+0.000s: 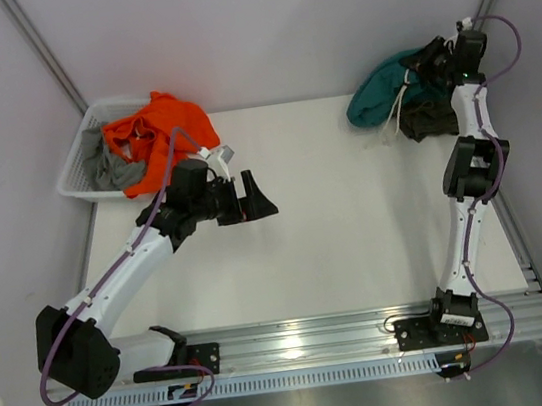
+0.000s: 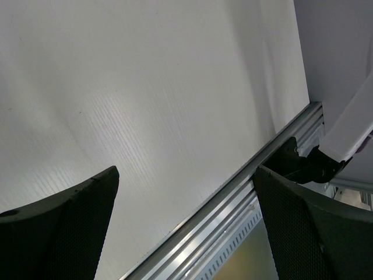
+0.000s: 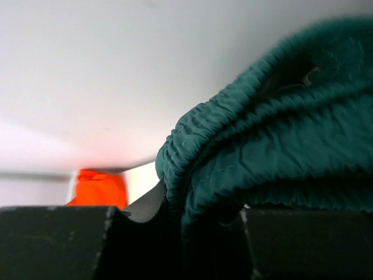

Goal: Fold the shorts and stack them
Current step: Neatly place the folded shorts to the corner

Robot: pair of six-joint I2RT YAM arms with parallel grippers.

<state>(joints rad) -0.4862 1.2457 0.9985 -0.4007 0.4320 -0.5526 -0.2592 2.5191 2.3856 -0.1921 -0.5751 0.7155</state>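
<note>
1. One white counter (image 1: 333,214) is seen, with a metal rail (image 1: 370,335) along its near edge.
2. Two arms are bolted at that edge: the left arm (image 1: 128,263) is stretched toward the middle of the counter, and the right arm (image 1: 468,205) is reached to the far right corner.
3. One white basket (image 1: 80,169) is set at the far left corner; two garments are piled in it, one orange (image 1: 164,127) and one grey (image 1: 115,169).
4. Two pairs of shorts are counted, both bunched at the far right corner. The teal-green shorts (image 1: 382,91) are the larger heap, and their gathered waistband is shown in the right wrist view.
5. The olive-green shorts (image 1: 431,118) are crumpled just beside the teal pair, toward the right edge; whether they are touching cannot be told.
6. The left fingers (image 2: 70,227) are spread wide above bare counter, and nothing is held.
7. The right fingers (image 3: 303,245) are closed on teal cloth, which is pinched between them.
8. One off-white cord (image 1: 401,104) is trailed from the teal pair.
</note>
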